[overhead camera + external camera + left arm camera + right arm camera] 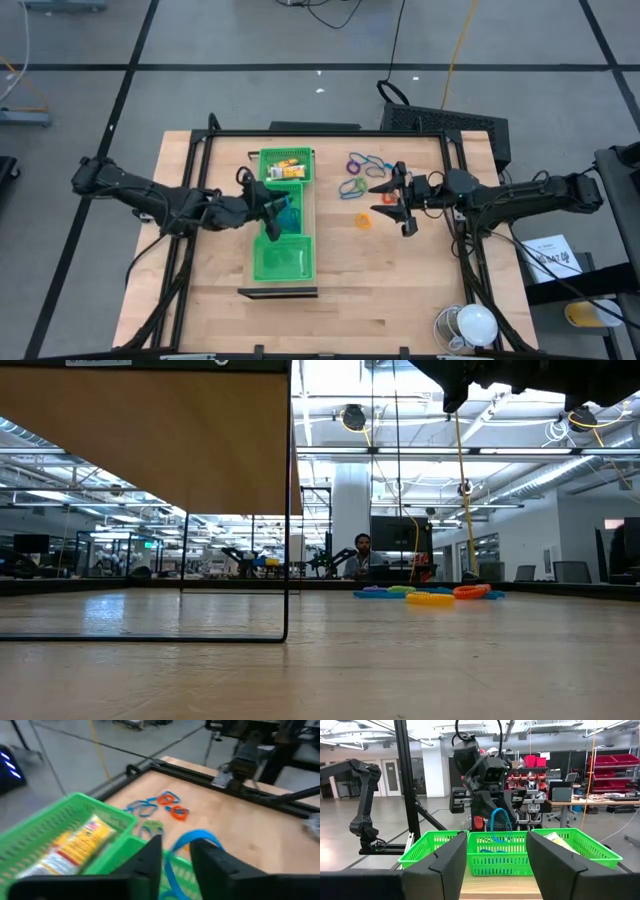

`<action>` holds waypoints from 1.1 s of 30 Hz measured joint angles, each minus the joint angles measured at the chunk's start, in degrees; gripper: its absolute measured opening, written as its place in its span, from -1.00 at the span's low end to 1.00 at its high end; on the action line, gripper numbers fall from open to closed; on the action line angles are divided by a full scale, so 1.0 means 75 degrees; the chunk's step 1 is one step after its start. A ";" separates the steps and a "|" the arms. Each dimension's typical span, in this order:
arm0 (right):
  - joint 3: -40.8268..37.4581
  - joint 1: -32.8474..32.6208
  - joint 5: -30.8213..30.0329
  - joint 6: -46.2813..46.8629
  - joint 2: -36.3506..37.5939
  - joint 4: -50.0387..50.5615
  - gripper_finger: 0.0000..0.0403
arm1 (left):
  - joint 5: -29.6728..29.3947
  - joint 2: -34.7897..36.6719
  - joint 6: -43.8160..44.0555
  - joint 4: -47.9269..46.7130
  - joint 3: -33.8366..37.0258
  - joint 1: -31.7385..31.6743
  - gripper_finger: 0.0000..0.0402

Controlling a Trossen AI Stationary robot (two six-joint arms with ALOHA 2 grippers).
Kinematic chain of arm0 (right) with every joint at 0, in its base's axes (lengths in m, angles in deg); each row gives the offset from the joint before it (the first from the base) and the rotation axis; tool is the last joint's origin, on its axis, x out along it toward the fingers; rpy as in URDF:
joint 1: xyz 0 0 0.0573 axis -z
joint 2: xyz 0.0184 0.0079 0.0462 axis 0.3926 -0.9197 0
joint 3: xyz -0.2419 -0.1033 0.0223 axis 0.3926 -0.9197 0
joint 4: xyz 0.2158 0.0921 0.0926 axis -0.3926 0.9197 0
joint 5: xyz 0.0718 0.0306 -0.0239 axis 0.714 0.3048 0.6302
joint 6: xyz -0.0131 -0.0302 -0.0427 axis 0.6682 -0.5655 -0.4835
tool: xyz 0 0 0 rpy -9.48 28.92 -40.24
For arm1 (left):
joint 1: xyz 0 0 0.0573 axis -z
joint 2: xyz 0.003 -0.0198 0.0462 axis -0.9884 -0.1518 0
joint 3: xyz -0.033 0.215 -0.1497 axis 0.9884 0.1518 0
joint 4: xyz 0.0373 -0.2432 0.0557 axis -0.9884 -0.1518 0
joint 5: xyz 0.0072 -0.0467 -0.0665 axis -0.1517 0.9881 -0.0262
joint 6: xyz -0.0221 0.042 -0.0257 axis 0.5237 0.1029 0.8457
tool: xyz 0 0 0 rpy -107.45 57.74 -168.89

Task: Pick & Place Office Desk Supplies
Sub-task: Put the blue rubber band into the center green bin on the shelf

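From above, the left hand (272,212) hung over the middle compartment of the long green tray (300,262), with a blue loop (288,213) at its fingertips; whether it pinched the loop could not be told from here. The left arm stretched in high from the tabletop's left edge. The tray's far compartment held yellow packets (286,168). Right of the tray, loose loops (362,173) in blue, purple, green and orange lay scattered on the wooden tabletop (380,280), and one orange loop (363,220) lay apart, just beside the right hand (402,204), whose fingers stood spread and empty above the wood.

At table height, a small heap of coloured loops (430,595) lay on the pale, grained wood far back, with dark arm parts overhead.

The left wrist view showed the blue loop (192,842), a thin flexible band, curving up just beyond the two dark fingers (150,857), which stood slightly parted. The tray's walls were a plastic lattice.

The right wrist view looked between widely spread fingers (451,862) at the tray (445,845) side-on, the blue loop (499,826) dangling from the left hand (492,802) above it.
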 joint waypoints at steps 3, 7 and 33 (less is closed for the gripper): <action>0.0001 0.0000 -0.0002 0.0004 0.0001 -0.0006 -0.02 | 0.0509 -0.0003 0.0416 -0.0239 0.0000 -0.0220 -0.17; 0.0001 0.0000 -0.0003 0.0006 0.0000 -0.0001 -0.02 | 0.1096 0.0000 0.0738 -0.0797 0.0000 -0.0445 0.15; 0.0002 0.1310 -0.4386 0.1786 -0.0312 0.4447 -0.03 | 0.1206 0.1530 -0.0526 -0.1643 0.0000 -0.0442 0.46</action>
